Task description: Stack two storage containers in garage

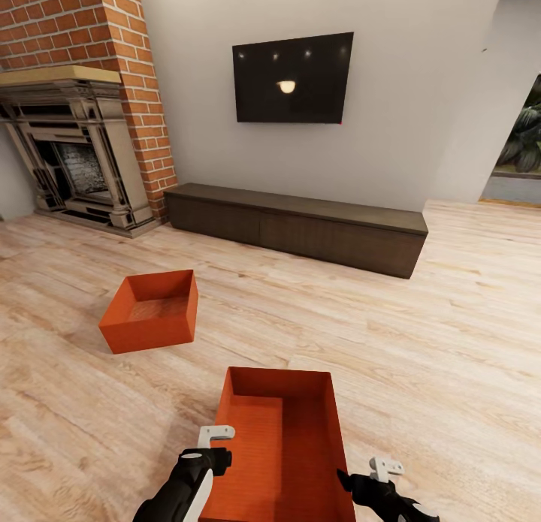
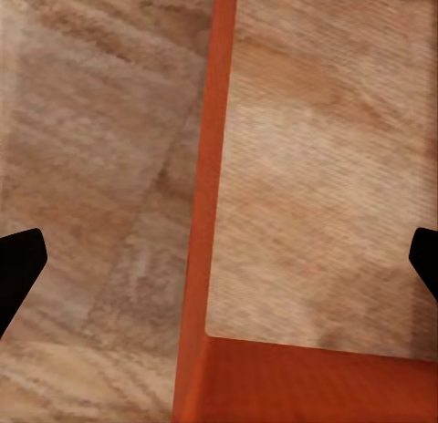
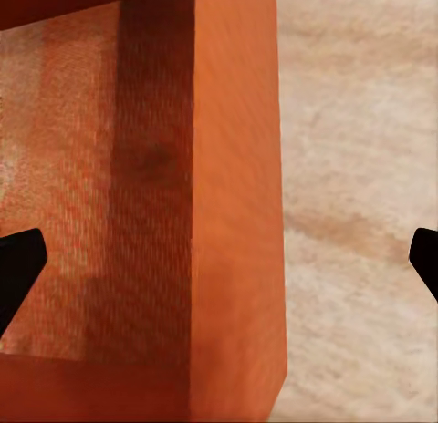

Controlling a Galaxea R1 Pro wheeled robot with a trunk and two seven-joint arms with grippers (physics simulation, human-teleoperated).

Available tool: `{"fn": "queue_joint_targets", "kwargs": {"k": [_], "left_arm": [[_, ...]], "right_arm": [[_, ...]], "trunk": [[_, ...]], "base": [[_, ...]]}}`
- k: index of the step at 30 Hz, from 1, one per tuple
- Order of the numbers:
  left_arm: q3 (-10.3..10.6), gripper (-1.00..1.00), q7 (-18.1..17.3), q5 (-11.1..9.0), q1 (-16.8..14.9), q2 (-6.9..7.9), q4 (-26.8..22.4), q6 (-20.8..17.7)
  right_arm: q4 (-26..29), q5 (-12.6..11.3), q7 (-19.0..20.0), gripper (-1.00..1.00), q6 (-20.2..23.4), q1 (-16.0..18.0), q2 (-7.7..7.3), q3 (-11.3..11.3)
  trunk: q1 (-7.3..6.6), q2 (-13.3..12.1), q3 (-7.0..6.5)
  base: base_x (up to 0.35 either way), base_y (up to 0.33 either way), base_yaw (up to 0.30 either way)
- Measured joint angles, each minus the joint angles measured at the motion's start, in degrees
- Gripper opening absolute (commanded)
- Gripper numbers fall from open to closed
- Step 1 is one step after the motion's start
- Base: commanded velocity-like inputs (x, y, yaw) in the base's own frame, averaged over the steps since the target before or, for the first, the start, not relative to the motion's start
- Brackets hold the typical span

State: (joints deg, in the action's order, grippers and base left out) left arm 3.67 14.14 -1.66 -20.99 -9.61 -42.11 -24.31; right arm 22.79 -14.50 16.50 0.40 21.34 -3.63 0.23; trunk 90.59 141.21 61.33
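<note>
Living room, head view. Near storage container (image 1: 282,439), orange-red and lidless, lies on the light wood plank floor (image 1: 421,342) directly ahead of the robot, its long axis running away from the camera. Far storage container (image 1: 152,310), of the same colour, sits on the floor further off and to the left, well apart from the first, slightly turned. Left pincer (image 1: 207,451) hangs at the near container's left wall; right pincer (image 1: 368,481) hangs at its right wall. Left wrist view: left pincer (image 2: 219,263) spread wide, the container's thin wall (image 2: 208,204) running between its dark fingertips (image 2: 18,263), neither tip touching it. Right wrist view: right pincer (image 3: 219,263) likewise spread, straddling the opposite wall (image 3: 237,213), fingertips (image 3: 16,268) clear of it. Background: red brick chimney (image 1: 98,26) with grey fireplace (image 1: 71,158), black wall TV (image 1: 293,77), long dark low cabinet (image 1: 300,225)
</note>
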Motion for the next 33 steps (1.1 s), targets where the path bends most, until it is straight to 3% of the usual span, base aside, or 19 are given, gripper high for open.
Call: {"fn": "queue_joint_targets", "kwargs": {"k": [13,33], "left_arm": [[0.0,1.0,0.0,0.0,0.0,-0.01,0.0,0.0],[0.0,1.0,0.0,0.0,0.0,-0.1,0.0,0.0]], "right_arm": [[0.0,-0.5,0.2,1.0,4.2,0.0,-0.19,0.2],[0.0,-0.1,0.2,1.0,4.6,0.0,-0.12,0.5]], "trunk": [[0.0,0.0,0.0],[0.0,0.0,0.0]], "base": [[0.0,0.0,0.0],[0.0,0.0,0.0]]}}
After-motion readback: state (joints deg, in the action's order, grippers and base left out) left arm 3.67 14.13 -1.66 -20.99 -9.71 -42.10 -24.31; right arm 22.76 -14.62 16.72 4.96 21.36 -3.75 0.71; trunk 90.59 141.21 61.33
